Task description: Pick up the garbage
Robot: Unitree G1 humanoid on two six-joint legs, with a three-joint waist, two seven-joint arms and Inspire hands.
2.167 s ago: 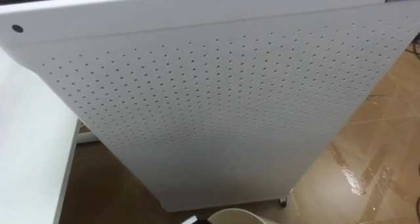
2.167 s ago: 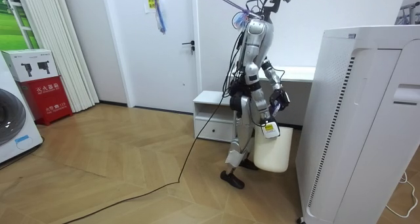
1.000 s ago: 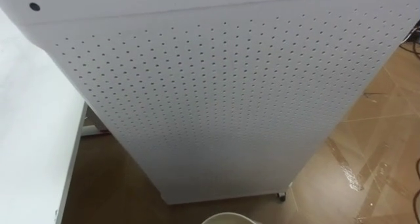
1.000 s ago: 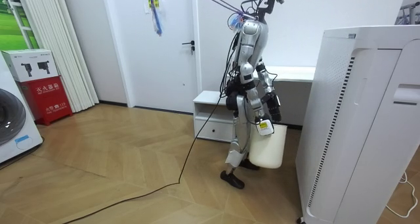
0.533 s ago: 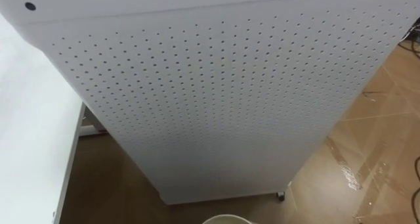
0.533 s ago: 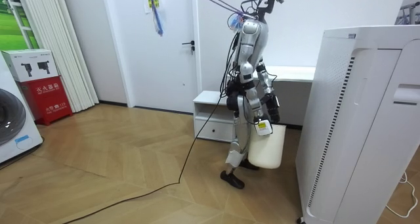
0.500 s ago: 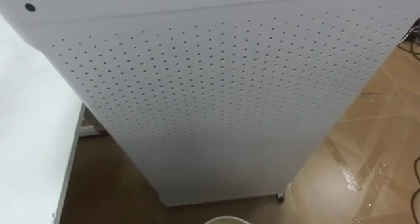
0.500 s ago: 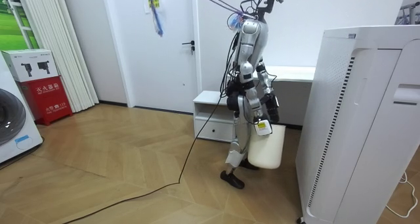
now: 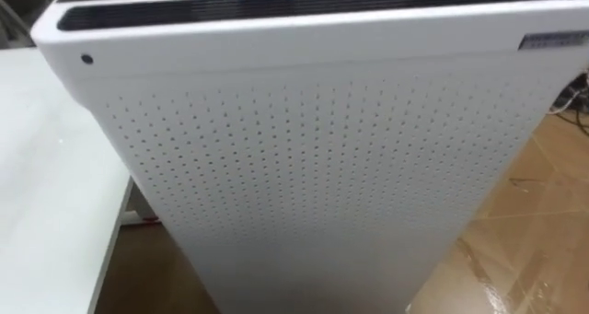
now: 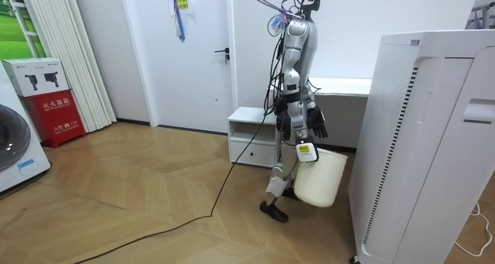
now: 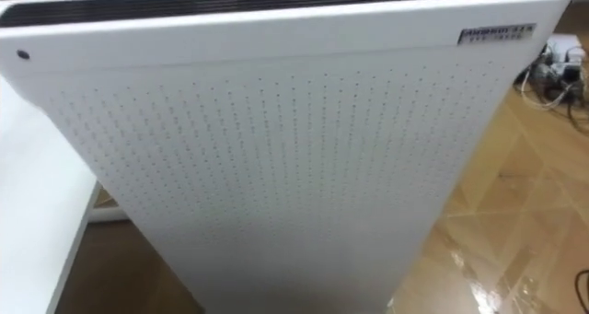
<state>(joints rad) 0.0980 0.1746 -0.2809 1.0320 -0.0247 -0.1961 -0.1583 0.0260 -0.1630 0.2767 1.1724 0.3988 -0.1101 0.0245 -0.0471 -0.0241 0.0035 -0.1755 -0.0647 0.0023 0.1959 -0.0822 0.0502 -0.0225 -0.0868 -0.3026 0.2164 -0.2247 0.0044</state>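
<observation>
I stand upright between a low white cabinet [image 10: 251, 136] and a tall white perforated appliance [image 9: 322, 167], facing the appliance at close range. A white bin [image 10: 319, 179] hangs tilted off the floor by my legs. My right hand [image 10: 304, 149] is curled on its rim at my side. My left hand [image 10: 314, 125] hangs just above the bin on my far side, its fingers straight. The appliance's perforated side and dark top slot stand right before my eyes.
A white desk [image 9: 46, 185] runs along my left, against the wall [image 10: 348, 86]. Wooden floor shows to the appliance's right [image 9: 543, 213]. Behind me there is open floor, a white door [image 10: 193, 55], a red box [image 10: 50, 113] and a washing machine [image 10: 15, 152].
My head view has tipped up, so the bin's rim has left its bottom edge and the appliance's top shows. The bin has tipped slightly toward the appliance.
</observation>
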